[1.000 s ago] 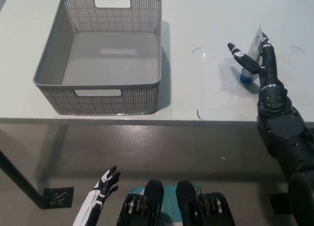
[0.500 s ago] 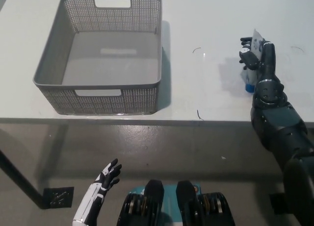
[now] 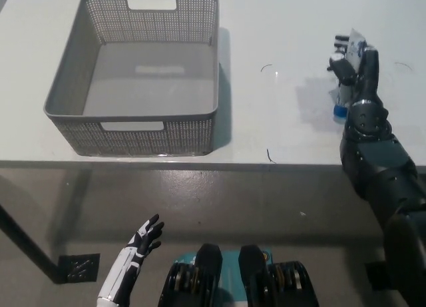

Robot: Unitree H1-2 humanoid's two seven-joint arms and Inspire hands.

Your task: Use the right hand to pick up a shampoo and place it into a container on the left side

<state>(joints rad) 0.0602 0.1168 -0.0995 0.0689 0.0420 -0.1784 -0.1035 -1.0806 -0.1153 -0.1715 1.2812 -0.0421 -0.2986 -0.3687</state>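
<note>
My R hand [image 3: 351, 62] has closed round the tube [image 3: 346, 77] since a sec ago; grip looks set. Next I lift toward basket [image 3: 133, 137]. L hand [image 3: 136, 250] idle, fingers spread.

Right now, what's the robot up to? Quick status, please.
Right hand shut on shampoo at table's right. Left hand open, resting low. Basket empty, path across table unobstructed.
</note>
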